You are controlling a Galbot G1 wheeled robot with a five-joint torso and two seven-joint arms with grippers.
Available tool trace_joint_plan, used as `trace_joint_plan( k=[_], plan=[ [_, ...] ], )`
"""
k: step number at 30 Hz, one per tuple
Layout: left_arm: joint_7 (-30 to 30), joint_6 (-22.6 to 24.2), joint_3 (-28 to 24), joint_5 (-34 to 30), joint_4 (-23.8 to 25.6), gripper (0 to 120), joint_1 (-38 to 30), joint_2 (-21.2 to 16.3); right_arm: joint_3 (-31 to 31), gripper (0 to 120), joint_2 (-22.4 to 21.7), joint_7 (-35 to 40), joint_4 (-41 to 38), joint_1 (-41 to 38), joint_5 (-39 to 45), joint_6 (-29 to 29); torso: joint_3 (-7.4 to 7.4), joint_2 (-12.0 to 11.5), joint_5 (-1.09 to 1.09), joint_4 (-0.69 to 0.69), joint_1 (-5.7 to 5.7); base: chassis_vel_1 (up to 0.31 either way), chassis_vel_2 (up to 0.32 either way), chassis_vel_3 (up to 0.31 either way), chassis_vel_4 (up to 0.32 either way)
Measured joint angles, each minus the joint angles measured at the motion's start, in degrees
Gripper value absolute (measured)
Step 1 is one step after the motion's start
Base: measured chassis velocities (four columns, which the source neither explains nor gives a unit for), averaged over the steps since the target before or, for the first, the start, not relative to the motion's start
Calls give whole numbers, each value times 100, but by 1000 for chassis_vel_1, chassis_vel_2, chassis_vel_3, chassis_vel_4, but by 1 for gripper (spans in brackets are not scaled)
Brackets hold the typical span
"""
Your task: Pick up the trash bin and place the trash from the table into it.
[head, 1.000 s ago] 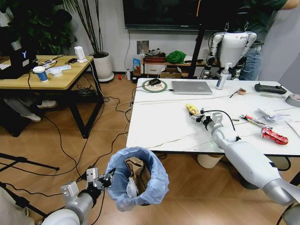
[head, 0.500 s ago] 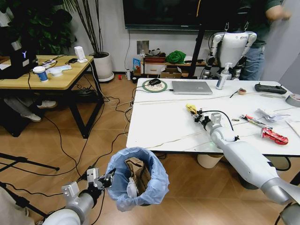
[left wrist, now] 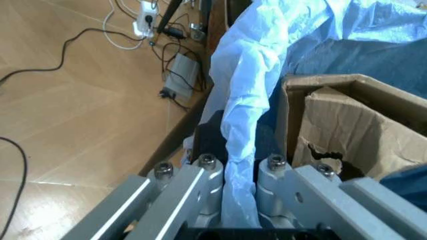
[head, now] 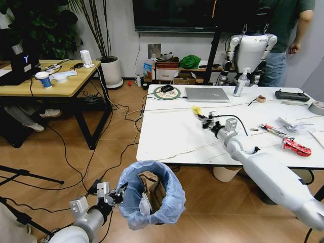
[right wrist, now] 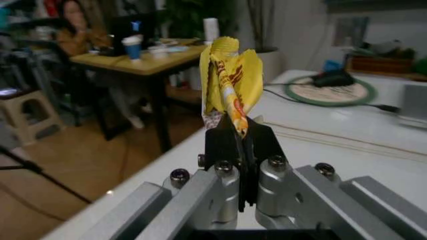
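Observation:
The trash bin (head: 152, 197), lined with a crinkled light-blue bag, hangs off the floor in front of the table's near-left corner. My left gripper (head: 117, 195) is shut on its rim; the wrist view shows the bag's edge (left wrist: 243, 150) pinched between the fingers. Torn brown cardboard (left wrist: 347, 135) and white paper lie inside the bin. My right gripper (head: 203, 119) is shut on a yellow wrapper (head: 196, 110), lifted above the white table (head: 172, 136). The wrapper (right wrist: 225, 85) stands up out of the closed jaws. A red wrapper (head: 296, 147) and crumpled paper (head: 287, 124) lie at the table's right.
A silver laptop (head: 206, 94), a spray bottle (head: 241, 82), a black controller (head: 291, 95) and a tape roll (head: 317, 107) sit at the table's far side. A wooden desk (head: 50, 81) stands at left. Cables (head: 121, 114) cross the floor. A cream bucket (head: 225, 173) stands under the table.
My right gripper has lifted the yellow wrapper off the table and carried it left and farther back. The left gripper and bin have barely shifted.

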State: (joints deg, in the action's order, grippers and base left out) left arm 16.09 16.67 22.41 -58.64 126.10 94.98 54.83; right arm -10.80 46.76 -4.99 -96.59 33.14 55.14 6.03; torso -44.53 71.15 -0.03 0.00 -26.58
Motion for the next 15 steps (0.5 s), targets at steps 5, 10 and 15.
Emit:
trace_joint_plan(
  k=[5,10,15],
  plan=[
    [-3,-1,-54,-35,-12,2,-111,4,-619,0,-519,-338,-1376,94,254,-201,0,0,2,1,0,0,0,0,0],
    [-39,-1,-115,-57,-12,2,-155,0,-1220,0,-930,-594,-1935,142,179,-407,0,0,3,0,0,0,0,0,0],
    [-87,0,-107,-51,34,2,-136,13,-1731,0,-1277,-904,-2111,196,-201,-694,-1,0,4,-1,0,0,0,0,0]
  ],
)
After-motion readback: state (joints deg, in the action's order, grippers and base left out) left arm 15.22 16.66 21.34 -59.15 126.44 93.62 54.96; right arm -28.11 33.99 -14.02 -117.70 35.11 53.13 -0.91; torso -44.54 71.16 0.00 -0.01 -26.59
